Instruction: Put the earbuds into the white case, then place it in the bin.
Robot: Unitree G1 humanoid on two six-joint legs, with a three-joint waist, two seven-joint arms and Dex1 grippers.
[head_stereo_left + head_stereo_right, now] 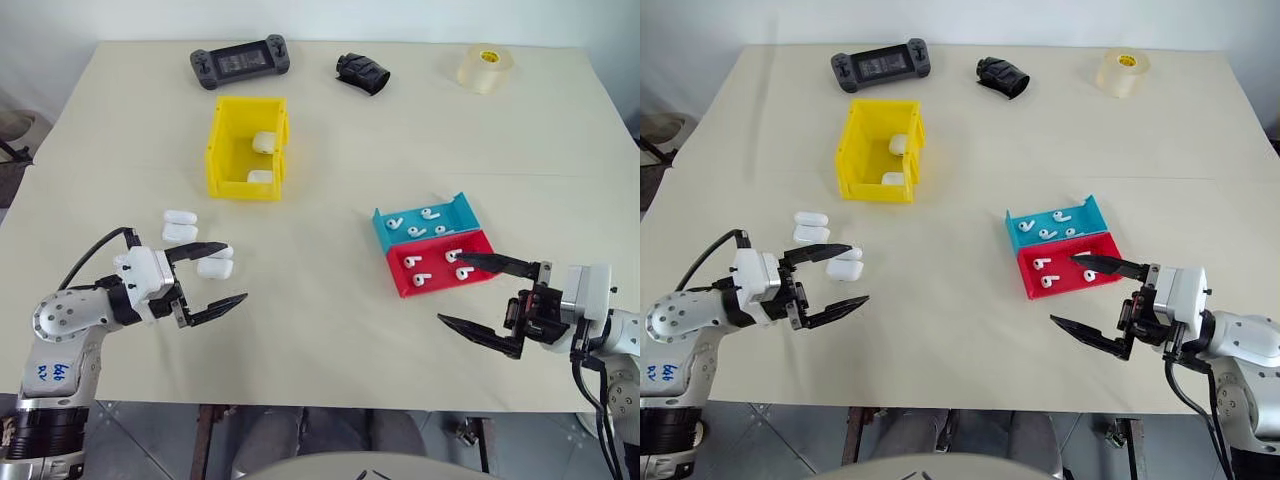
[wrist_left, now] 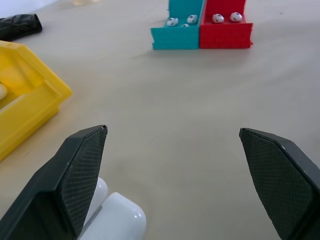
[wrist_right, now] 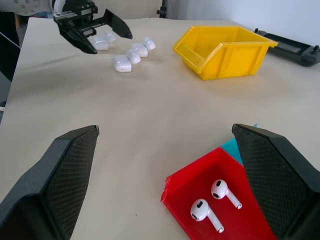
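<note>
Beige table (image 1: 330, 150), white wall behind, left gripper (image 1: 212, 281) and right gripper (image 1: 485, 295) both spread apart

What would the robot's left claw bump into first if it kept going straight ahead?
Probably the blue tray and red tray: the open left gripper points across bare table toward them. Its height is hard to judge.

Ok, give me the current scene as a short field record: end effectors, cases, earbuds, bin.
left end effector: open, empty, beside loose white cases
right end effector: open, empty, at the red tray
earbuds: lying in red tray and blue tray
bin: yellow, two white cases inside
far table edge: game controller, black object, tape roll
</note>
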